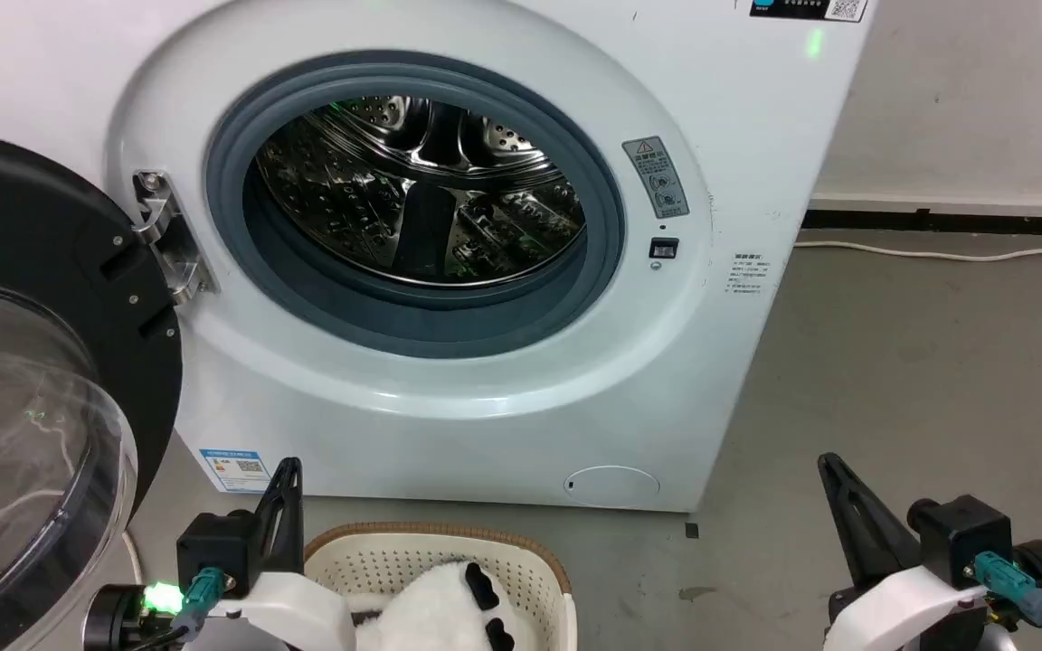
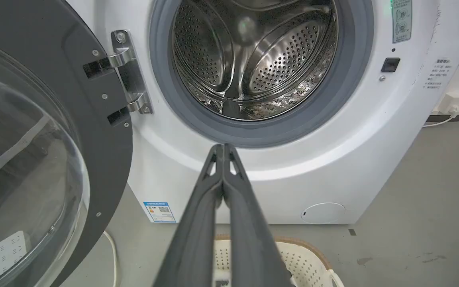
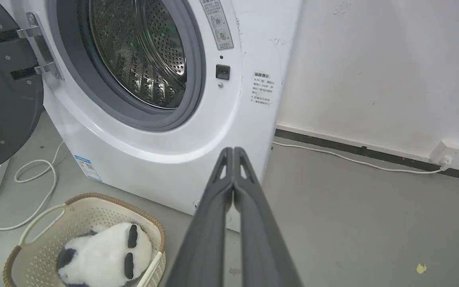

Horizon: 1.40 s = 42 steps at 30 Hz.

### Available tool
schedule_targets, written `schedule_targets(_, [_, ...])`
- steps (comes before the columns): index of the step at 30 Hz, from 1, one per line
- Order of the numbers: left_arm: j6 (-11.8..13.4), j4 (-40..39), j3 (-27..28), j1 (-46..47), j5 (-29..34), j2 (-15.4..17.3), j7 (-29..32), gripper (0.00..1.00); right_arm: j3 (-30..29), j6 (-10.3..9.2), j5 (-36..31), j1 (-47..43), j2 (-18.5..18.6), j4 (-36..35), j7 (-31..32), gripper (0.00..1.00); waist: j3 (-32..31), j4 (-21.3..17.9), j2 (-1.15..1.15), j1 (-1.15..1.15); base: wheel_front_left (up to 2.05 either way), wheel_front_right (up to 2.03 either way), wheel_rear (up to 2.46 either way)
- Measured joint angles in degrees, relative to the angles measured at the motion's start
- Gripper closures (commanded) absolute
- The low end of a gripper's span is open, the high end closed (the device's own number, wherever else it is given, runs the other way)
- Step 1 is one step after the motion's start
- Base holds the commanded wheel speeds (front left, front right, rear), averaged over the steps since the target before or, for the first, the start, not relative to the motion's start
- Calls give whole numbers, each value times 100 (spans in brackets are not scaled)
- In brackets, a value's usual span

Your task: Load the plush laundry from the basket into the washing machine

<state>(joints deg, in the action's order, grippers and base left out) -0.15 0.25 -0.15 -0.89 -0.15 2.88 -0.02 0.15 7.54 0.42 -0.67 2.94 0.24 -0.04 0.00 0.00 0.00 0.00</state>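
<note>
The head view looks down at the washing machine [image 1: 449, 425] from close before its opening, the left wrist view faces that opening squarely along the left tool [image 2: 223, 149], the right wrist view slants in from the machine's latch side, and all three share the drum [image 1: 421, 190] and the basket [image 1: 376, 565].
</note>
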Motion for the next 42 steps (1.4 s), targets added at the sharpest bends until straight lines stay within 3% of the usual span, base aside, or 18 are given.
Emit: schedule_targets(42, [0,0,0,0,0,0,0,100,0,0,0,0,0,0,0,100,0,0,0,0,0,0,0])
